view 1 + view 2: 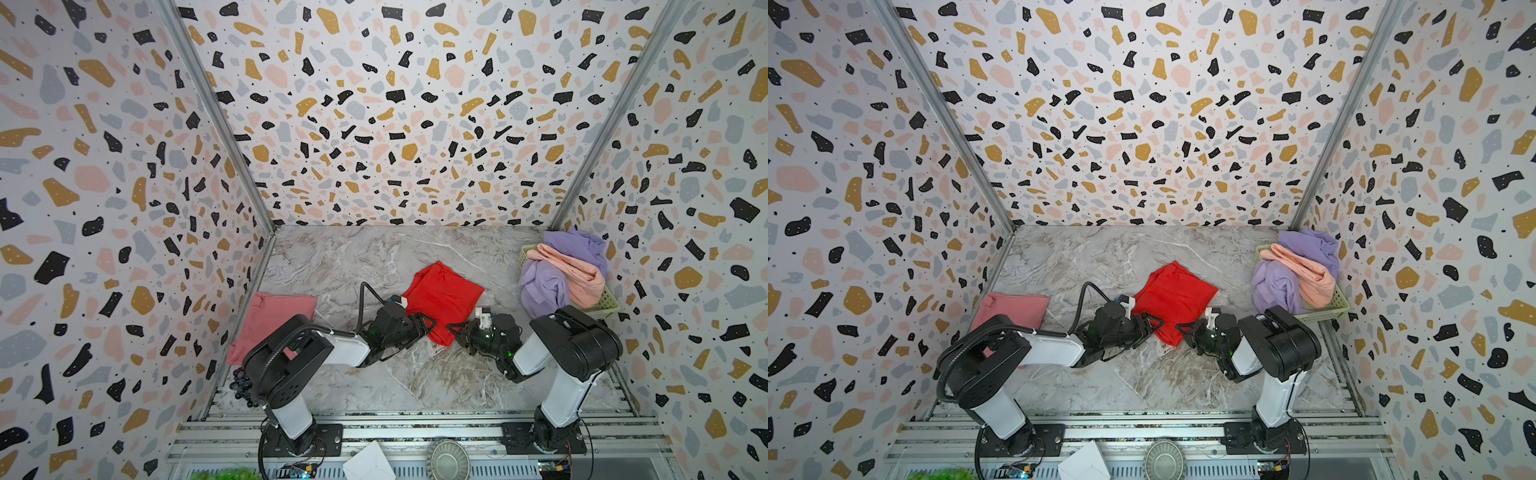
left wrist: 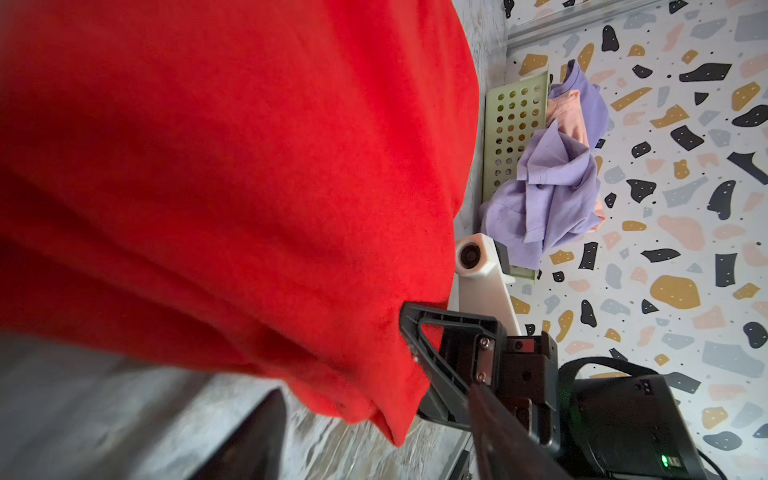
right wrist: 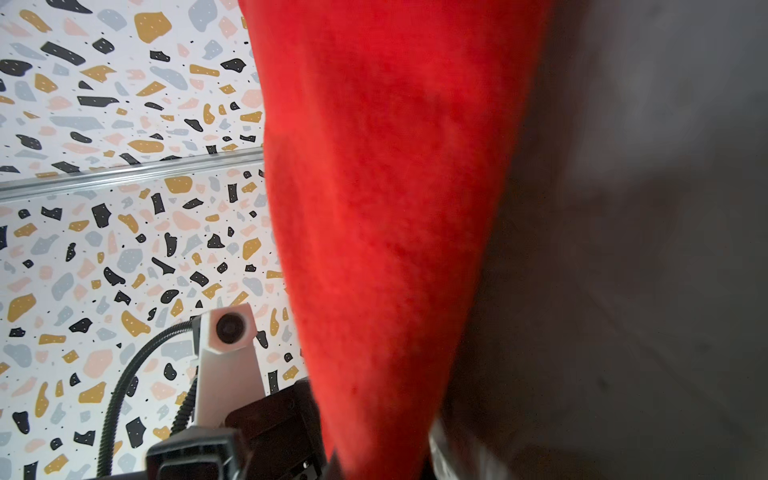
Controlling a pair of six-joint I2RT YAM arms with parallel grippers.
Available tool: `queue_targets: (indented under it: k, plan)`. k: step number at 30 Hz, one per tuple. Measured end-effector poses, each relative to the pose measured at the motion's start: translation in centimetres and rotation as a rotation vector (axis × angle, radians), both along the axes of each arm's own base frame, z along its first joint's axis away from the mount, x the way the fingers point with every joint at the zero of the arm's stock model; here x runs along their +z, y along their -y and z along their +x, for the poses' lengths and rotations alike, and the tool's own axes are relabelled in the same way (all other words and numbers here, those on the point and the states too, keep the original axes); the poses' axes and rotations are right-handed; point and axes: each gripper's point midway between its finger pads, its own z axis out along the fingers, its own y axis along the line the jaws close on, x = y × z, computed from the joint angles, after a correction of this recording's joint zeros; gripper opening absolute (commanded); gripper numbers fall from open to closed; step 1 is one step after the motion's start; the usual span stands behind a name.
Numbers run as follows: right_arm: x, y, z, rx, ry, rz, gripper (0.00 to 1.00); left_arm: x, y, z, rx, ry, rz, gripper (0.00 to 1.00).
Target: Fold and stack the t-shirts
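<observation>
Left end effector [image 1: 424, 325] is seen released, its fingers spread, at the near left edge of the red t-shirt [image 1: 442, 297]. In the left wrist view a hanging corner of the red cloth is shown between the two parted fingers [image 2: 253, 440] and is gripped by neither. Right end effector [image 1: 456, 329] is clenched on the near edge of the same t-shirt, close to its near corner. In the right wrist view the red fabric is seen running down to its tip. The two end effectors are pointed toward each other, near but apart, low over the bench [image 1: 353, 266].

The red t-shirt is laid folded near the middle of the bench, turned so that it is seen as a diamond in both top views. The dusty rose t-shirt [image 1: 274, 316] is laid folded flat at the left edge of the bench, against the left wall, and is partly hidden by the left arm. A bunch of dark grapes [image 1: 243, 384] is seen just in front of it.

A pale green lattice basket [image 1: 604, 305] is placed in the far right corner of the bench. It is filled with the crumpled peach t-shirt [image 1: 577, 274] and lavender t-shirt [image 1: 544, 286], heaped above the rim. The peach one is draped across the top, and lavender cloth is spilled over the basket's left side down to the bench. Whether the lavender cloth is one garment or two cannot be told.
</observation>
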Motion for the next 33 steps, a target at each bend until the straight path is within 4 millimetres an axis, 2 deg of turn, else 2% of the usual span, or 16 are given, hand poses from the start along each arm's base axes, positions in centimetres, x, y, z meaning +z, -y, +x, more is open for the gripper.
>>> queue_targets:
  k: [3, 7, 11, 15, 19, 28, 33]
  plan:
    - [1.2, 0.0, 0.0, 0.004, 0.023, -0.007, 0.03, 1.5, -1.1, -0.1, 0.019, 0.053, 0.027, 0.95]
    - [3.2, 0.0, 0.3, 0.001, 0.06, -0.02, 0.03, 2.6, -1.6, 0.1, 0.033, 0.092, 0.032, 1.0]
    - [5.3, -0.3, 1.1, -0.001, 0.087, -0.024, 0.04, 1.9, -1.5, 0.0, 0.038, 0.069, 0.028, 1.0]
    - [6.4, -0.6, 2.0, -0.002, 0.095, -0.044, 0.05, 0.7, -1.0, 0.0, 0.058, 0.008, -0.034, 1.0]
    - [5.9, -0.5, 1.9, -0.003, 0.069, -0.063, 0.05, 0.1, -0.7, 0.0, 0.091, -0.046, -0.105, 1.0]
    - [5.1, -0.5, 1.5, -0.001, 0.027, -0.075, 0.05, 0.8, -0.2, 0.9, 0.169, -0.096, -0.258, 1.0]
    - [4.9, -0.5, 1.4, -0.002, 0.01, -0.074, 0.05, -0.2, -0.1, 1.1, 0.202, -0.145, -0.285, 1.0]
